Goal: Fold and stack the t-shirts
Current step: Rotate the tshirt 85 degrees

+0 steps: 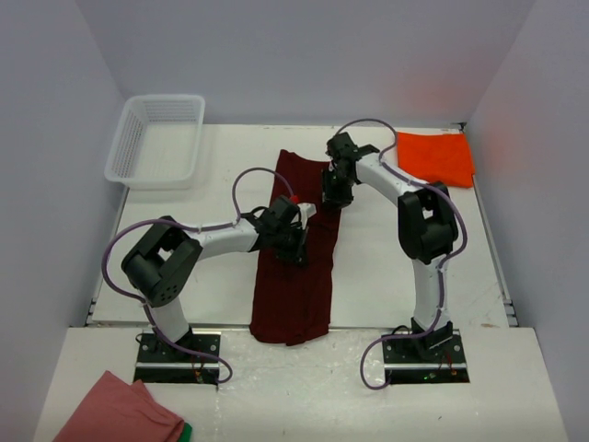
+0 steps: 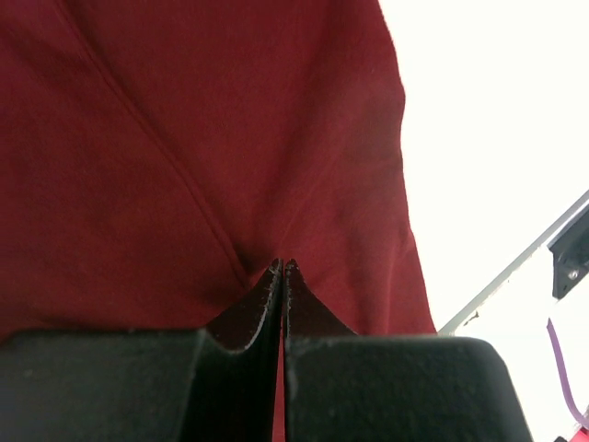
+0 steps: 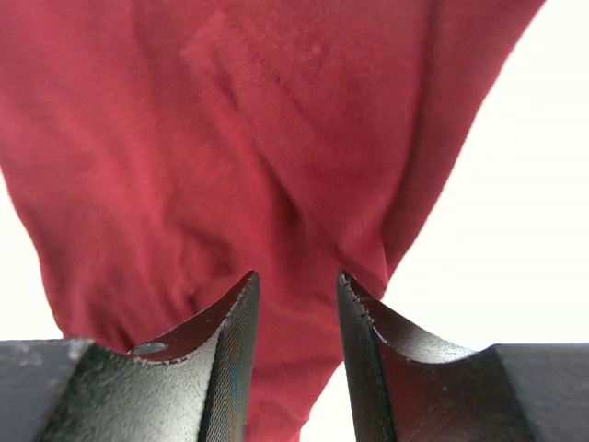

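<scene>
Left of maroon shirt (image 1: 293, 295), white basket (image 1: 129, 140).

- T-shirts: 2 were in view, i.e. 1 dark maroon t-shirt (image 1: 294, 285) + 1 orange-red t-shirt (image 1: 434, 157).
- Other cloths: 1, a salmon-pink cloth (image 1: 115, 410) w/ a green edge.
- Baskets: 1, a white plastic basket (image 1: 122, 143).
- Robot arms: 2, i.e. left arm (image 1: 216, 238) + right arm (image 1: 414, 221).
- Grippers: 2, 1 per arm, i.e. left gripper (image 2: 281, 267) + right gripper (image 3: 296, 281); each had 2 fingers.
- Tables: 1, a white table (image 1: 396, 276).
</scene>
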`<action>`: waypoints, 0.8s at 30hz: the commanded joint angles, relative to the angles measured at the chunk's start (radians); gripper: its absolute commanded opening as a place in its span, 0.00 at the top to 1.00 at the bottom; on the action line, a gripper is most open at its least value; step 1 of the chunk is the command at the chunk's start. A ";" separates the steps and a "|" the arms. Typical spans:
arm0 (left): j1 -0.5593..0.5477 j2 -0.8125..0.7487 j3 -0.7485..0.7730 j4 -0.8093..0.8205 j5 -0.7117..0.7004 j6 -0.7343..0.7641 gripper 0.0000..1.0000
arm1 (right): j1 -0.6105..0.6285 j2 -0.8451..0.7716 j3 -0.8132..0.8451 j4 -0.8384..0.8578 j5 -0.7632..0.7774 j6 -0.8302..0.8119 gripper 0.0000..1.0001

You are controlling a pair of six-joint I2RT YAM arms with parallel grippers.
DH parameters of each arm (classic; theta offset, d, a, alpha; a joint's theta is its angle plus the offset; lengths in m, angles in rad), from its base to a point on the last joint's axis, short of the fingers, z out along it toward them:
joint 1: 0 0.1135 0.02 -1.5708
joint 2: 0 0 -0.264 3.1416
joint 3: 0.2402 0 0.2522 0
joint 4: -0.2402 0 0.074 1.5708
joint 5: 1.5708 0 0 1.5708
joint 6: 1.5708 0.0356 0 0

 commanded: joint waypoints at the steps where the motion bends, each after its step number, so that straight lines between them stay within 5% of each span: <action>1: 0.004 -0.025 0.058 -0.021 -0.046 0.038 1.00 | 0.002 -0.179 -0.012 0.041 0.083 0.006 0.59; 7: 0.002 -0.016 0.185 -0.051 -0.120 0.045 1.00 | 0.001 -0.368 -0.078 0.001 0.123 0.028 0.57; 11: 0.008 0.116 0.418 -0.119 -0.138 0.068 1.00 | 0.001 -0.486 -0.173 -0.021 0.221 0.049 0.58; 12: 0.013 0.145 0.469 -0.136 -0.146 0.078 1.00 | 0.001 -0.539 -0.195 -0.016 0.250 0.052 0.65; 13: 0.018 0.208 0.563 -0.162 -0.151 0.081 1.00 | -0.001 -0.566 -0.219 -0.011 0.260 0.057 1.00; 19: 0.071 0.447 0.886 -0.251 -0.097 0.084 1.00 | -0.010 -0.730 -0.398 0.004 0.272 0.064 1.00; 24: 0.126 0.533 0.952 -0.248 -0.042 0.074 1.00 | -0.039 -0.825 -0.486 -0.008 0.280 0.064 1.00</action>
